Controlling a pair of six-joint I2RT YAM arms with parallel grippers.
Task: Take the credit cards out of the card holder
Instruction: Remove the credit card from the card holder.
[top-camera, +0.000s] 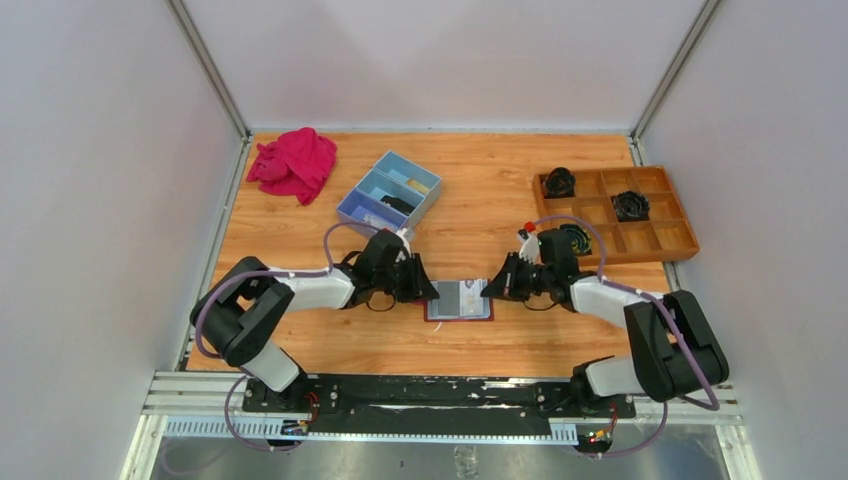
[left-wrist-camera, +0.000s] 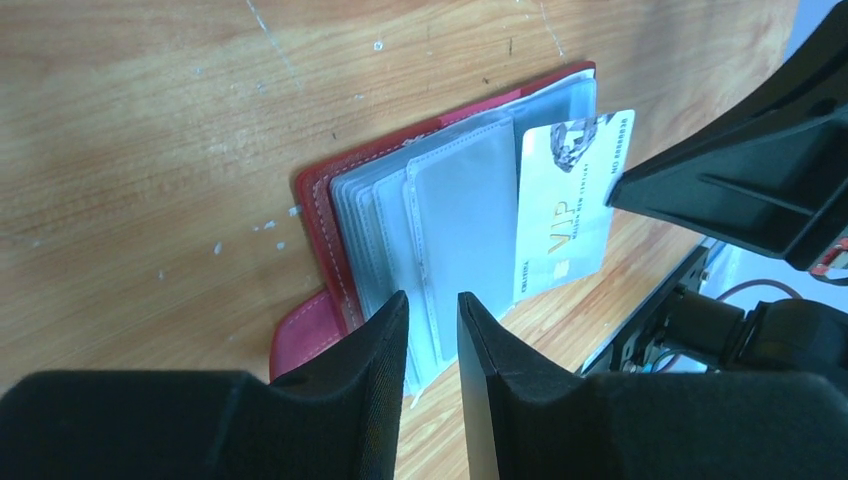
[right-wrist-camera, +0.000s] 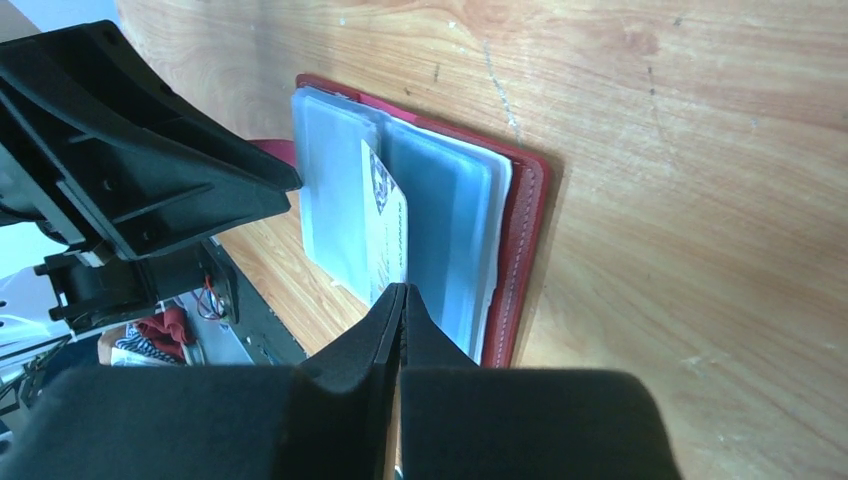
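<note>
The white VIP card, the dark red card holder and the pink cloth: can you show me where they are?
white VIP card (left-wrist-camera: 568, 205): left wrist view, middle of its printed face.
dark red card holder (left-wrist-camera: 312, 205): left wrist view, stitched red edge.
pink cloth (top-camera: 295, 162): top view, centre of the crumpled heap.
</note>
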